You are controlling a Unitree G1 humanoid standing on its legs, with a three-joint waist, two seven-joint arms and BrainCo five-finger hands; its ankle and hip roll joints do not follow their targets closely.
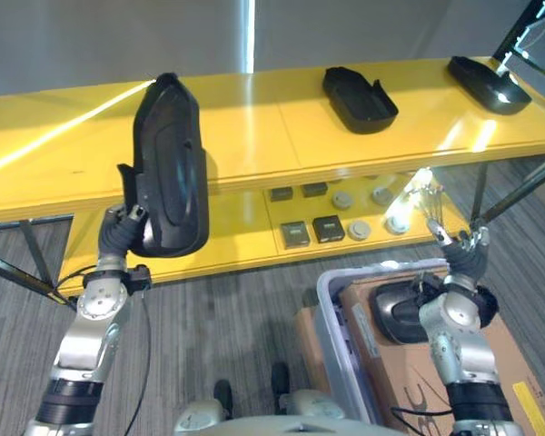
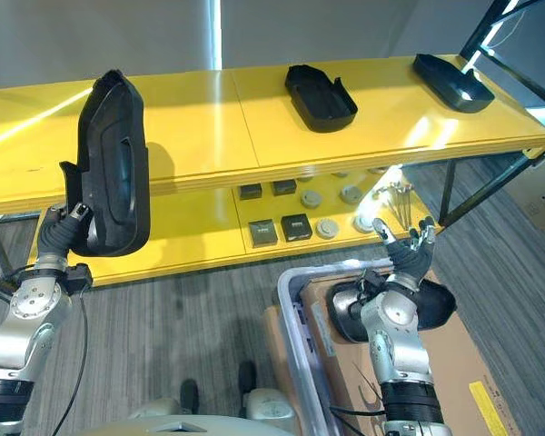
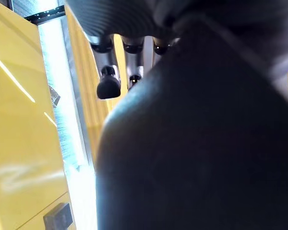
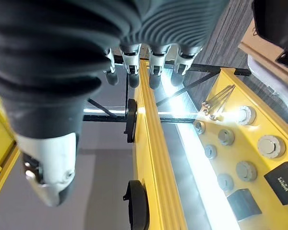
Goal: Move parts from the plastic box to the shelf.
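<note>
- Left hand (image 1: 124, 229) is up in front of the yellow shelf (image 1: 254, 127), fingers wrapped round the lower end of a big black moulded part (image 1: 168, 168), clamped on it.
- The part stands nearly upright above that hand, its top end level with the shelf's upper board, its body covering the front edge of the board.
- In the left wrist view the dark part (image 3: 201, 143) sits right against the palm, with fingers (image 3: 108, 81) curling by its edge.
- Right hand (image 2: 407, 247) is raised over the clear plastic box (image 2: 295, 309), fingers straight and spread, holding nothing.
- Just below and behind that hand, one more black part (image 2: 345, 313) lies in the box, on the cardboard sheet (image 2: 454, 363) under it.
- Past the right hand's fingertips, the lower shelf board (image 4: 259, 163) carries round grey discs (image 4: 271, 145), small dark square blocks (image 2: 280, 229) and a bundle of thin metal rods (image 4: 220, 100).
- Up on the top board, well beyond the right hand, two black parts already rest: one in the middle (image 1: 359, 98) and one at the far right end (image 1: 489, 84).
- Grey carpeted floor (image 1: 227, 336) lies under both hands.
</note>
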